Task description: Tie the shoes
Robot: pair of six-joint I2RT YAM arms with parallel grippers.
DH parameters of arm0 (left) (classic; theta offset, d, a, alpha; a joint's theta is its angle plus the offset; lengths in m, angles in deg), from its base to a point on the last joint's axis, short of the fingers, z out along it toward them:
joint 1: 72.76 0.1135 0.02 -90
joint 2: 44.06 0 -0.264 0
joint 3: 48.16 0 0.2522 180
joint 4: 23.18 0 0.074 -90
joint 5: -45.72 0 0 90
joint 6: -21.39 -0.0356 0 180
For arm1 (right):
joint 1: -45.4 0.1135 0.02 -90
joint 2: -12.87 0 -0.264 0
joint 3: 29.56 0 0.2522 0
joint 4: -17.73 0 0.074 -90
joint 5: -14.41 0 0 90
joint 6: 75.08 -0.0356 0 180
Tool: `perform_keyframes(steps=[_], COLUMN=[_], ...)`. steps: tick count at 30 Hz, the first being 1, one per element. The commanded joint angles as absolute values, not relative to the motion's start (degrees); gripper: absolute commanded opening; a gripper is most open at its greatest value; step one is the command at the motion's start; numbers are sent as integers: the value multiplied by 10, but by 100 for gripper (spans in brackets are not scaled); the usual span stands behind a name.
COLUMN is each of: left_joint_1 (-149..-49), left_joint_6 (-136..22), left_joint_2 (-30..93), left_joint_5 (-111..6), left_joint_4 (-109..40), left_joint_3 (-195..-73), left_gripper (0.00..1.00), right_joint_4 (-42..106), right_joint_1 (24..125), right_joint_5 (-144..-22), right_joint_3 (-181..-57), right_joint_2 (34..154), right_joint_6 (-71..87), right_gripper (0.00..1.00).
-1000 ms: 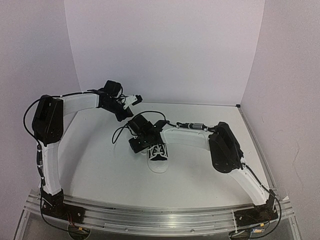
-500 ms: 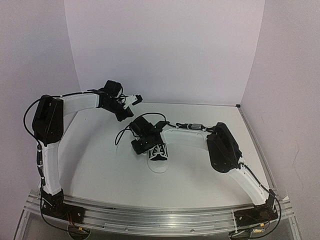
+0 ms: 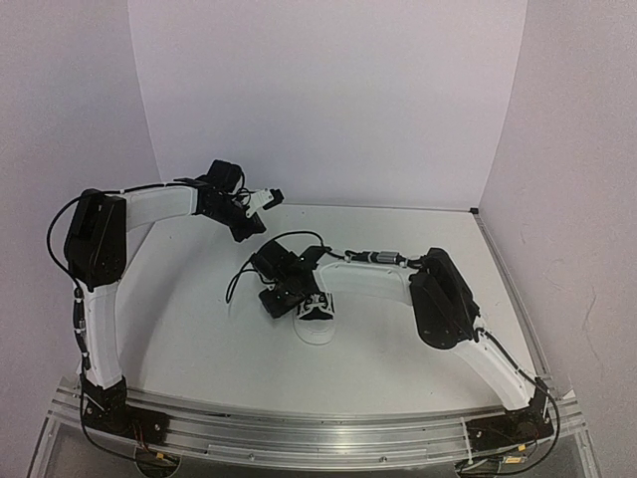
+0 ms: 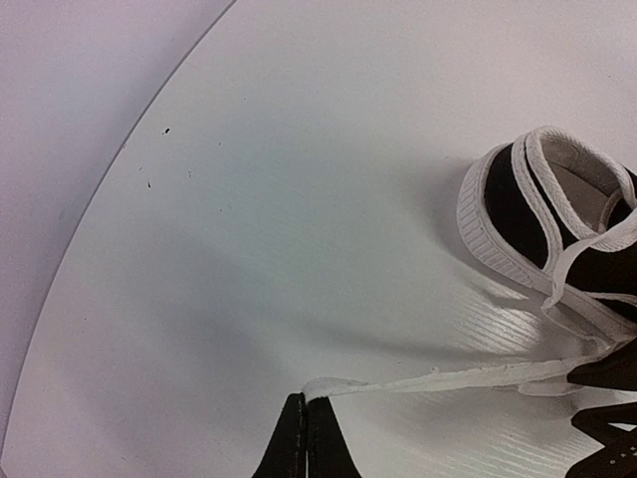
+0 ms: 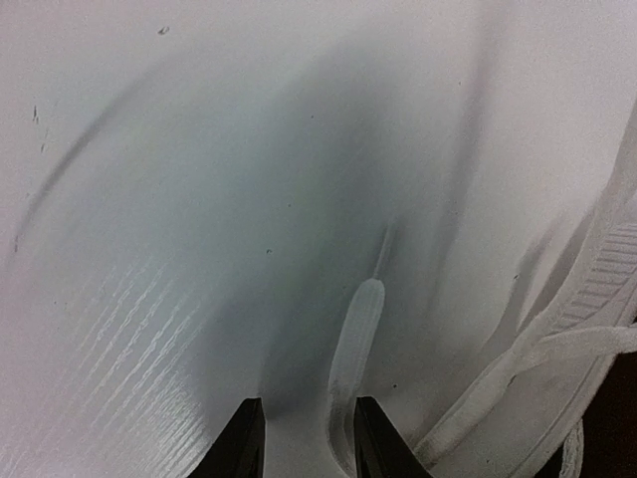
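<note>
The shoe, a small black sneaker with a white toe cap and sole, lies mid-table with its toe toward the near edge. In the left wrist view its heel shows at the right. A white lace runs taut from it to my left gripper, which is shut on the lace's end. My left gripper hangs behind and left of the shoe. My right gripper is low at the shoe's left side. Its jaws stand apart, with the other lace's end lying flat between them, close to the right finger.
White walls enclose the table on the left, back and right. The shoe's white sole and a further stretch of lace lie right of my right gripper. A black cable loops over the table by the right wrist.
My right gripper has shifted toward the near edge beside the shoe, and its jaws have narrowed. The left arm holds still with the lace.
</note>
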State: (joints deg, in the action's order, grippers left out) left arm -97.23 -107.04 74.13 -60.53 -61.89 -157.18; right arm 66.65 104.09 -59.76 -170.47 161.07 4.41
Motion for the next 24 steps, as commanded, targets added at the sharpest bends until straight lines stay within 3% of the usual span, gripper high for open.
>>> perform_keyframes(steps=[1,8,13,19,24], left_joint_1=[-974,-975,-976,-976,-975], left_joint_6=[-1060,-1058,-1057,-1060,-1064], left_joint_2=[739,739,731,725,718], left_joint_5=[-604,-606,-607,-606,-605], left_joint_4=[-606,-611,-611,-616,-634], left_joint_3=[-1592,-1599,-1595,-1592,-1588], left_gripper=[0,0,0,0,0], right_joint_4=[802,864,894,887,807], right_joint_1=[1050,1033,1032,1035,1042], right_joint_5=[-606,-630,-664,-697,-783], right_joint_3=[-1705,-1780,-1823,-1818,-1767], right_joint_2=[1641,1670,1728,1694,1580], right_joint_6=[15,-61,-85,-47,0], right_gripper=[33,30,0,0,0])
